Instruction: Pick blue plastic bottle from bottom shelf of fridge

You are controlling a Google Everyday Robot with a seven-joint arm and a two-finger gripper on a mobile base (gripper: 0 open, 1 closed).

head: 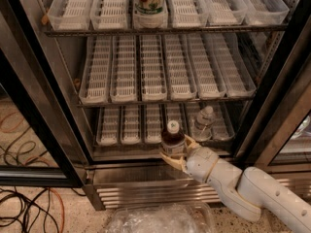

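Observation:
The blue plastic bottle point(172, 139), dark-bodied with a white cap and a pale label band, stands upright at the front edge of the bottom shelf point(131, 126) of the fridge point(65, 76). My gripper point(177, 150) reaches in from the lower right on a white arm. Its tan fingers point(168, 160) sit on both sides of the bottle's lower body and grip it.
A clear bottle point(203, 123) stands one lane to the right, just behind my gripper. A labelled drink container point(149, 1) is on the top rack. The black door frame point(36, 120) is open at left. Cables point(24, 205) and crumpled plastic point(160, 220) lie on the floor.

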